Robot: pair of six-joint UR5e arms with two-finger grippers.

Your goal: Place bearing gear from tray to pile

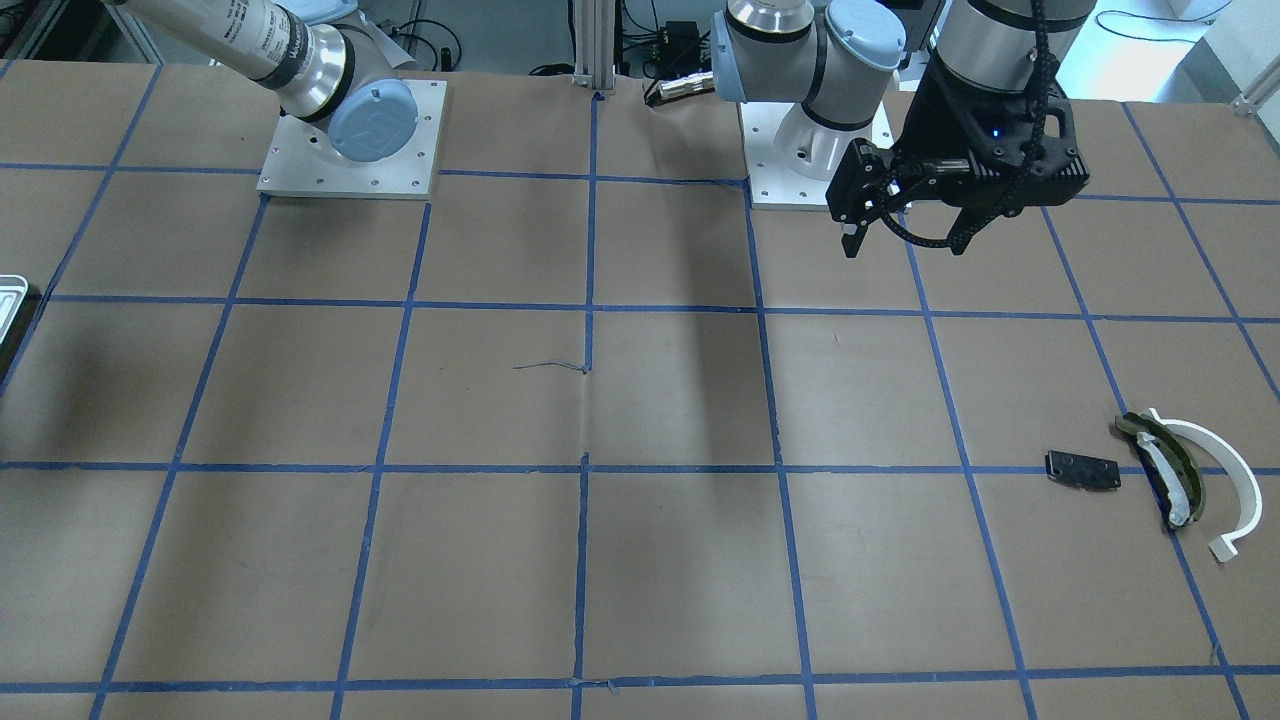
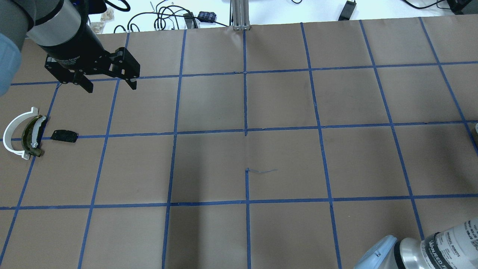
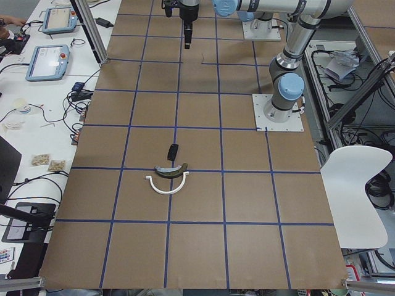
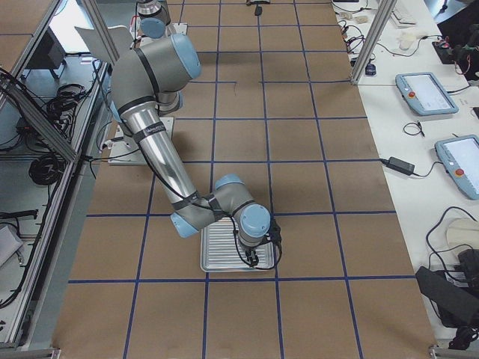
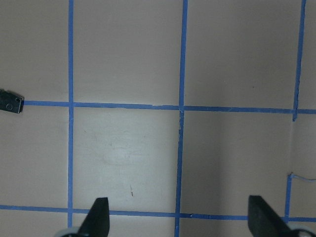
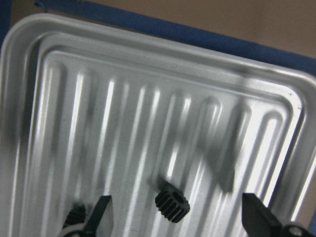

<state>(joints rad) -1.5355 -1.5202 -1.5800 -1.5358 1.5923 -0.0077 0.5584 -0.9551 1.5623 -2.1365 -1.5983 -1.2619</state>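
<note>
Right wrist-mounted view settles it — the bearing gear (image 6: 172, 207) lies on the tray (image 6: 123, 98) floor, midway between the right arm's fingers (image 6: 101, 216), which hang wide open and empty above it, while the pile (image 2: 30, 136) sits far across the desk (image 2: 283, 160).

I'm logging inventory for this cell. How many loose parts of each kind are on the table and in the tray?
Black gear in the tray: 2, the second only partly in view
White half-ring arc: 1
Dark olive curved piece: 1
Black plate: 1
Total: 5
</note>
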